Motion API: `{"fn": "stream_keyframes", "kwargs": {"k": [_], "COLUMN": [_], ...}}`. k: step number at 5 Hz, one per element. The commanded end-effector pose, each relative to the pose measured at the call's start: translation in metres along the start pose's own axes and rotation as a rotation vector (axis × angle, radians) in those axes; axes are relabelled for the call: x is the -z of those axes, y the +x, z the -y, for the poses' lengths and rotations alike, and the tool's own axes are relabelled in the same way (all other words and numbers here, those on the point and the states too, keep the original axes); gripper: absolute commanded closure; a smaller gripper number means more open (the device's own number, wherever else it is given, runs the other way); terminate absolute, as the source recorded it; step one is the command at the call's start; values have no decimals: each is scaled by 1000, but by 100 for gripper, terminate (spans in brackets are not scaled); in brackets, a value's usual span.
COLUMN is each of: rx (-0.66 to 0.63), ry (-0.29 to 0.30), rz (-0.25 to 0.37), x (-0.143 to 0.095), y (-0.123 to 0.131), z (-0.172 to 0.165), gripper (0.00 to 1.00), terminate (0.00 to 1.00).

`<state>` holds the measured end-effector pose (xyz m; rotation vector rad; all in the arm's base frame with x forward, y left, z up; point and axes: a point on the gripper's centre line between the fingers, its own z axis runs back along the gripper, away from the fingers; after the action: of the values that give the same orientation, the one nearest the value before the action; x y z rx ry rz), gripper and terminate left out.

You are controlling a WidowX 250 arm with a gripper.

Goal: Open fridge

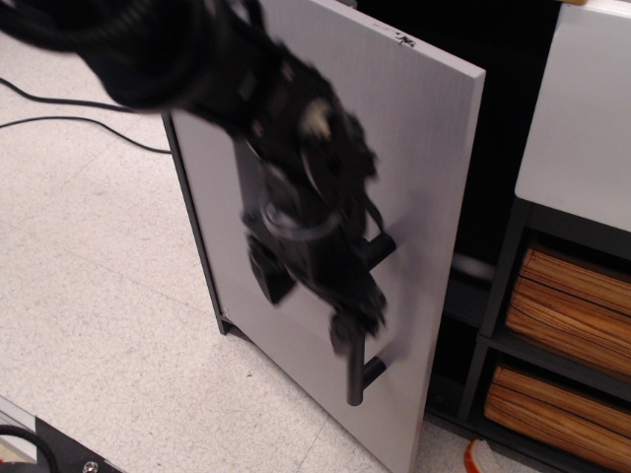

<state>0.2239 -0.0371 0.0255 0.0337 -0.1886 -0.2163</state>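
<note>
The fridge's light grey door (424,148) stands partly swung out from the black frame, with the dark interior (498,118) showing to its right. My arm is motion-blurred and covers the dispenser recess. My gripper (350,317) is at the black vertical bar handle (355,379), on its middle part, with the lower end of the bar showing below it. The blur hides how the jaws stand and whether they hold the handle.
A white-panelled unit (582,108) with wood-coloured drawers (572,296) stands right of the fridge. Black cables (69,110) lie on the speckled floor at left. A black object (59,453) sits at the bottom left corner.
</note>
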Motion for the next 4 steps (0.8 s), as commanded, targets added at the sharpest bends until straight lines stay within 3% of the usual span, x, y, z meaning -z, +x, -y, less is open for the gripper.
{"fn": "stream_keyframes", "kwargs": {"k": [1, 2, 4], "rx": [37, 41, 32], "ry": [-63, -86, -106], "rz": [0, -11, 48], "x": [10, 23, 35], "y": [25, 48, 82], "z": [53, 79, 99], "gripper": [0, 0, 0], "terminate": [0, 0, 0]}}
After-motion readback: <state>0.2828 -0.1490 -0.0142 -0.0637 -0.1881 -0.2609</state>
